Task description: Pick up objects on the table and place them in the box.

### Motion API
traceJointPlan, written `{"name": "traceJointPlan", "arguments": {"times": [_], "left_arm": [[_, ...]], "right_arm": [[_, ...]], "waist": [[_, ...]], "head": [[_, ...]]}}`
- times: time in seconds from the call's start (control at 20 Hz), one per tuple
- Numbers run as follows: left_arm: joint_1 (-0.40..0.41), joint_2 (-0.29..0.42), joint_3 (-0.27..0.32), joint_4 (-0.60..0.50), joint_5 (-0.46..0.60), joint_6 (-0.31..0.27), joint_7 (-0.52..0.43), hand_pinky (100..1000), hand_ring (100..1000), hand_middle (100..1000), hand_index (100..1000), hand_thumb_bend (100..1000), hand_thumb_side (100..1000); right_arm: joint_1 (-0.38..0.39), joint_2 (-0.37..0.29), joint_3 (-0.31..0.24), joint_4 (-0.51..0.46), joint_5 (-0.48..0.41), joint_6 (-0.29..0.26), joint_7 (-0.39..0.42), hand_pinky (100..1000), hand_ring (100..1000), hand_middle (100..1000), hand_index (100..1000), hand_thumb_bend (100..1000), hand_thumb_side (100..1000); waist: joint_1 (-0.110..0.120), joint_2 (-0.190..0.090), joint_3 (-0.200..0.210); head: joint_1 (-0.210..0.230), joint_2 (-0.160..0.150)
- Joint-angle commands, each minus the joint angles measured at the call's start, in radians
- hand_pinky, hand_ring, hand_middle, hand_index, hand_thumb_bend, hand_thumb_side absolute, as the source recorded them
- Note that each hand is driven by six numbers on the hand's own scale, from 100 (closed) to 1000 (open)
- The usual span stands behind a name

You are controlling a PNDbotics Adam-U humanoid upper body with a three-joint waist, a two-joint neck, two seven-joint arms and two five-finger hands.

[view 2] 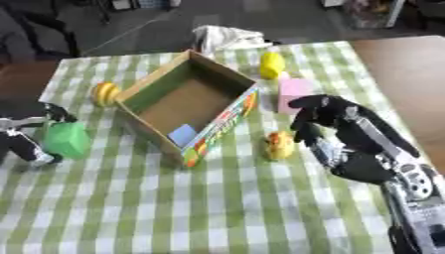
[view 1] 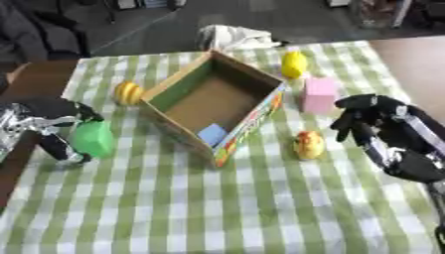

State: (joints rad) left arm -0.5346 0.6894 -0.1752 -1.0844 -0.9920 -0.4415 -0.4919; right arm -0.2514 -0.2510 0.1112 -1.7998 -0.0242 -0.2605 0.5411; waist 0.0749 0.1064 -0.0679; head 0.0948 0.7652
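1. While the cardboard box (view 1: 213, 101) sits open mid-tabletop (view 1: 260, 208) holding a blue piece (view 1: 211, 134), the left hand (view 1: 54, 131) curls its fingers around a green block (view 1: 92, 139) at the box's left.
2. Right hand (view 2: 334, 124) hovers with fingers curled, holding nothing, beside a yellow-orange toy (view 2: 279, 144).
3. Pink block (view 1: 319, 94), yellow object (view 1: 294, 64) and striped yellow ball (view 1: 128, 93) lie around the box.

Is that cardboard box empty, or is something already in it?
Not empty. The open-topped box holds one small light blue piece lying flat on its floor near the front corner; the rest of the floor shows bare brown.
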Motion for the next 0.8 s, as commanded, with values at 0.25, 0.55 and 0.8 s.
{"name": "traceJointPlan", "arguments": {"times": [0.25,0.55,0.8], "left_arm": [[-0.004,0.052,0.001,-0.102,0.043,0.027,0.172,491,474,460,714,235,333],[-0.044,0.112,-0.037,-0.374,0.257,0.019,0.14,485,463,442,704,146,280],[-0.12,0.079,-0.109,-0.52,0.37,0.023,0.044,509,477,458,715,184,292]], "right_arm": [[-0.01,-0.015,-0.007,-0.007,0.008,-0.004,-0.002,665,497,532,799,100,443],[-0.006,-0.019,-0.005,-0.006,0.009,-0.004,-0.001,664,497,532,798,100,443],[-0.008,-0.015,0.001,-0.006,0.006,-0.004,0.005,664,497,532,798,100,445]], "waist": [[0.0,-0.009,0.004],[0.005,-0.014,0.005],[0.005,-0.018,-0.005]], "head": [[-0.004,0.005],[-0.006,0.005],[-0.002,0.005]]}}
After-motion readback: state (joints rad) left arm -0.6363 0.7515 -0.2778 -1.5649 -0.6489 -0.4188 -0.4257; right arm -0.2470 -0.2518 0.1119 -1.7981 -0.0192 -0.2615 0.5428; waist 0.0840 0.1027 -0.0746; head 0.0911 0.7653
